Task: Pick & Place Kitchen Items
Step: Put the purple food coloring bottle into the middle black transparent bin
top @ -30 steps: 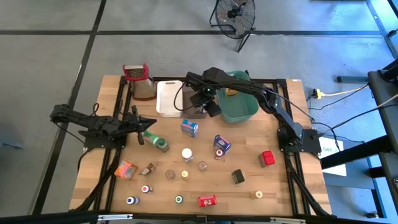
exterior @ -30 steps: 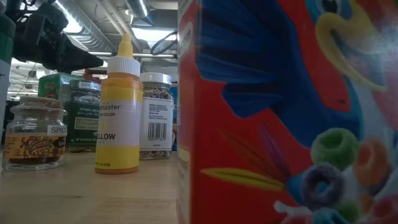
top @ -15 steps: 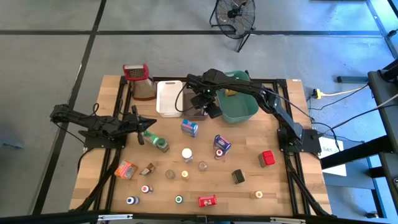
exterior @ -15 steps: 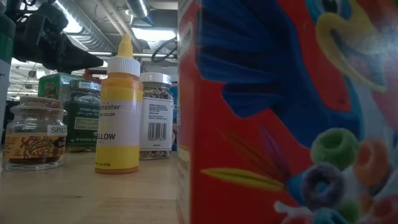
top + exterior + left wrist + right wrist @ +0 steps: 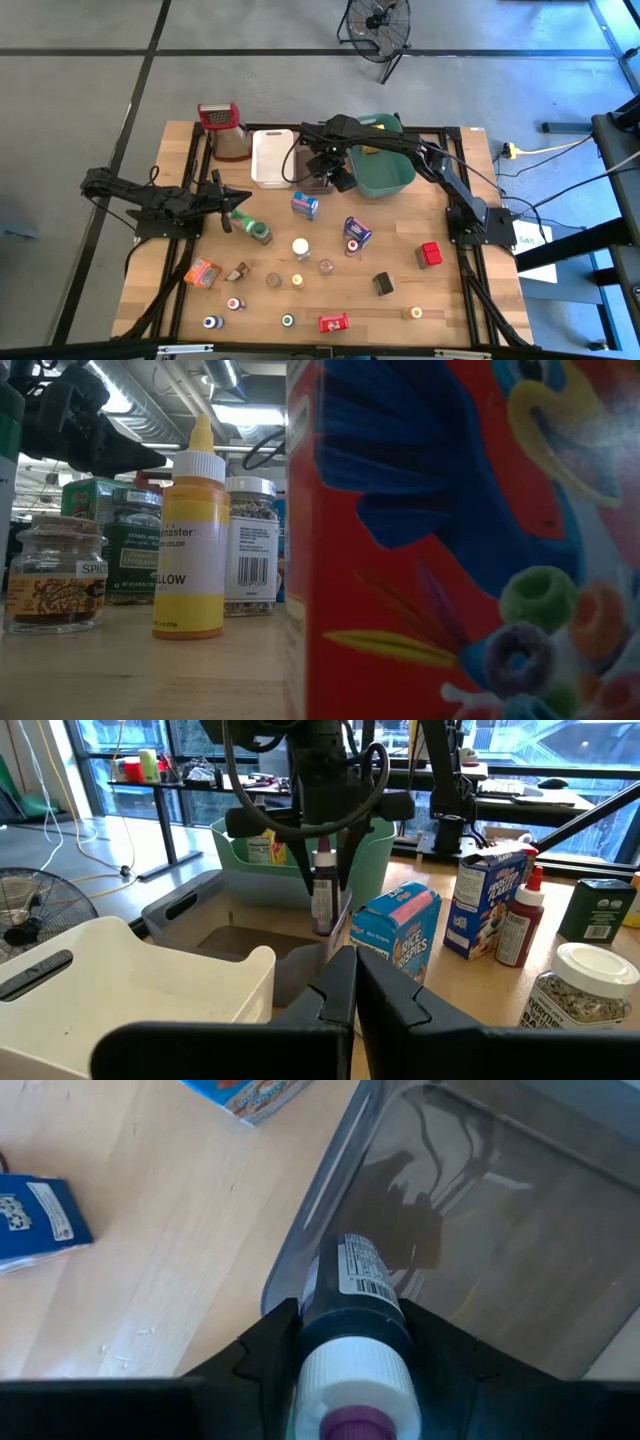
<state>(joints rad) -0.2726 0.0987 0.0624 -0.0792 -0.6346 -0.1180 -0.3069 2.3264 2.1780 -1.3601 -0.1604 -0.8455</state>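
Right wrist view puts the purple-capped bottle (image 5: 350,1315) closest: the right end effector (image 5: 352,1342) is clamped on its neck, the bottle hanging upright, long axis pointing straight down toward the lip of the grey-brown bin (image 5: 480,1230) below. That is the relation the coming move hangs on, I judge: the bottle sits over the bin's near wall rather than clearly over its hollow (from this angle I cannot tell which side of the wall its base would land).

Left wrist view shows the same bottle (image 5: 322,895) from the side, hanging over the bin's edge, with the teal bin (image 5: 365,840) just behind. The left end effector (image 5: 355,985) is closed and empty, parked at the desk's (image 5: 450,300) left side, so the right arm is the one nearer.

Low view is mostly blocked by a red cereal box (image 5: 460,540); the bins are hidden there.
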